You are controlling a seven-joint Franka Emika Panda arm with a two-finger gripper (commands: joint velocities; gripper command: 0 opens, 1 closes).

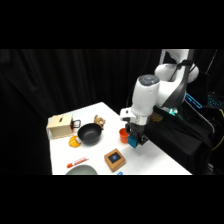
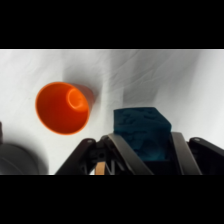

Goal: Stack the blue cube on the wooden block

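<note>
The teal-blue cube sits between my gripper's fingers, and my gripper is shut on it, holding it just above the white table beside the small orange cup. In the side view the blue cube shows at the fingertips, right of the cup. The wooden block, flat and tan with a dark blue square centre, lies on the table in front and to the left of my gripper, apart from it. That block is mostly out of the wrist view.
The small orange cup stands upright close to the cube. A black bowl, a pale wooden box, an orange item, a red-white object and a grey dish occupy the left half.
</note>
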